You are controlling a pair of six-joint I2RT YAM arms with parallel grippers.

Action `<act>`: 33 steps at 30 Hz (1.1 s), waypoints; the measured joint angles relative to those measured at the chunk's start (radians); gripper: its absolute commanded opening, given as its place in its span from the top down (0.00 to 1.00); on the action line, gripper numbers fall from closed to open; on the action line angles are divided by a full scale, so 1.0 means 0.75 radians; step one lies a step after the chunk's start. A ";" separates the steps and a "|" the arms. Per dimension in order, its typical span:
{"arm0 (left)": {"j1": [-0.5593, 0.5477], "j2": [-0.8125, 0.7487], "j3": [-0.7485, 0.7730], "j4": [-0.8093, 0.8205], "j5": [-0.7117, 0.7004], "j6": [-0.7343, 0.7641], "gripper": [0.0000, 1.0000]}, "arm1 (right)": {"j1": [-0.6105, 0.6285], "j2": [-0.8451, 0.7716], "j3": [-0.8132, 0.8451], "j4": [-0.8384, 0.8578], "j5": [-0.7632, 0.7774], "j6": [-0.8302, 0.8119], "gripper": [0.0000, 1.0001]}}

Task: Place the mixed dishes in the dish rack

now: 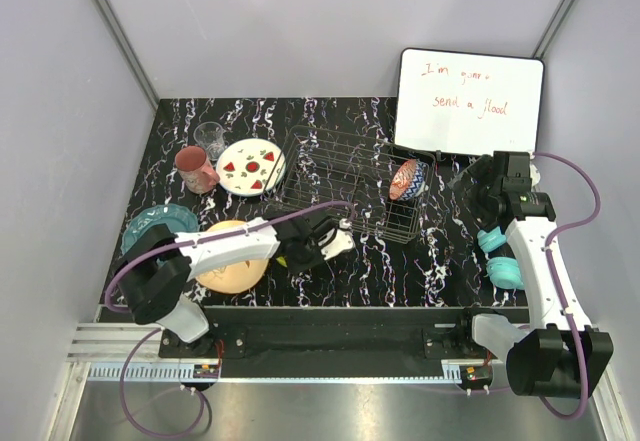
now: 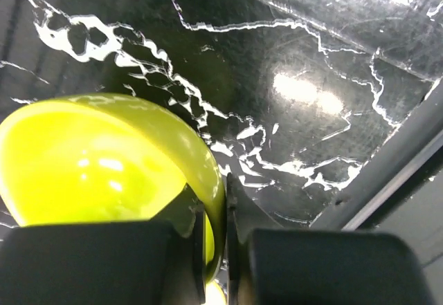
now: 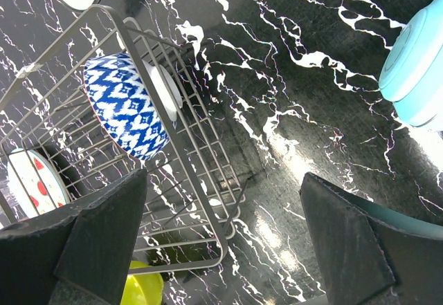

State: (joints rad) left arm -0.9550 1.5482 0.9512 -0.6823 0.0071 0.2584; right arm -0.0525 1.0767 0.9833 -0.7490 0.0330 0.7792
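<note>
Left wrist shows lime-green bowl (image 2: 97, 167) partly behind gripper (image 2: 218, 239).

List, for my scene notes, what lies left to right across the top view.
Teal plate, pink mug, white plate with red watermelon marks, dark wire dish rack, white whiteboard with red writing.

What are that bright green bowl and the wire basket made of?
The lime-green bowl: likely glazed ceramic or hard plastic; smooth and glossy, with sharp light spots. The dish rack: thin metal wire, seemingly dark matte-coated, joined in an open grid.
</note>
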 measured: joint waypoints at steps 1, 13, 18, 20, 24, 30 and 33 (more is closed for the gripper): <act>0.004 0.000 0.007 -0.001 0.002 -0.001 1.00 | 0.000 0.000 0.000 0.001 0.000 0.000 0.00; 0.053 -0.009 0.762 -0.408 0.183 -0.020 1.00 | 0.000 -0.001 0.000 0.006 -0.001 -0.006 0.00; 0.288 0.037 1.269 -0.368 0.646 -0.214 1.00 | 0.000 -0.001 0.000 0.006 0.000 -0.007 0.00; 0.387 0.089 1.344 -0.269 0.850 -0.384 1.00 | 0.000 -0.001 0.000 0.006 0.001 -0.007 0.00; 0.474 0.280 1.250 0.278 1.202 -0.944 1.00 | 0.000 -0.001 0.000 0.006 0.003 -0.012 0.00; 0.395 0.615 1.163 0.791 1.336 -1.547 1.00 | 0.000 -0.001 0.000 -0.001 0.007 -0.019 0.00; 0.349 0.676 1.162 0.866 1.342 -1.680 1.00 | 0.000 -0.001 0.000 -0.004 0.011 -0.021 0.00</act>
State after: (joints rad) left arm -0.6930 2.0556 1.8229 -0.0326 1.0138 -1.0012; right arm -0.0525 1.0760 0.9833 -0.7521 0.0410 0.7631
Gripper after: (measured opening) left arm 0.127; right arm 0.994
